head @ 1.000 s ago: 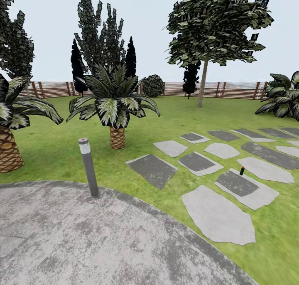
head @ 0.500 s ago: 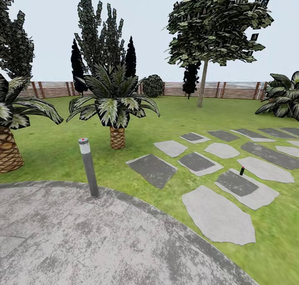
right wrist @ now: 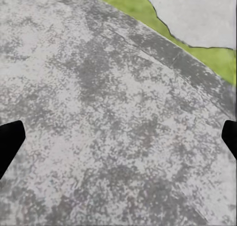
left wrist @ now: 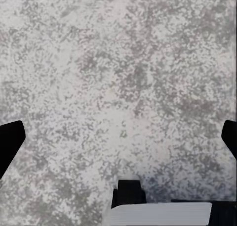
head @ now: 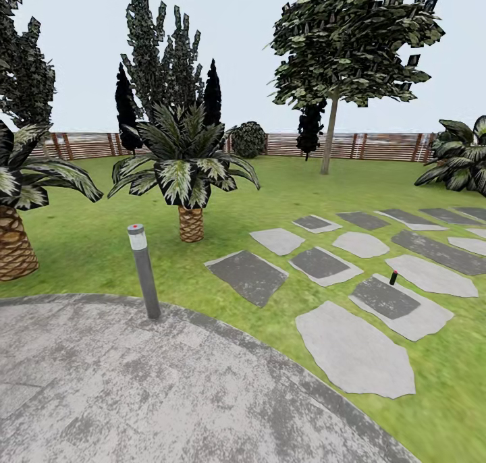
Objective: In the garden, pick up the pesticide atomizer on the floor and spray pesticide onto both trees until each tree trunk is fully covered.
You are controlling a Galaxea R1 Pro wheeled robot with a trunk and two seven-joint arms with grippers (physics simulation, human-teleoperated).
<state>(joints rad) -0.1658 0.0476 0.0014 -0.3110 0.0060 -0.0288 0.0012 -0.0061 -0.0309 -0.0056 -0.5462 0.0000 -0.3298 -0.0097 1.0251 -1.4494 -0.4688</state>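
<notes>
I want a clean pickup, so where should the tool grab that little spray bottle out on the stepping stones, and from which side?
The bottle seems to stand upright on a grey stone, red tip on top. It is too small here to see the trigger head. Probably best to grip the dark body below the head, coming in level from the near side, where grass and stones lie open around it. Both tools look open.

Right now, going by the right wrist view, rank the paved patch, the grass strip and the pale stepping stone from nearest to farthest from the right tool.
1. paved patch: directly beneath the open right tool.
2. grass strip: along the paving's edge.
3. stepping stone: beyond the grass.
</notes>
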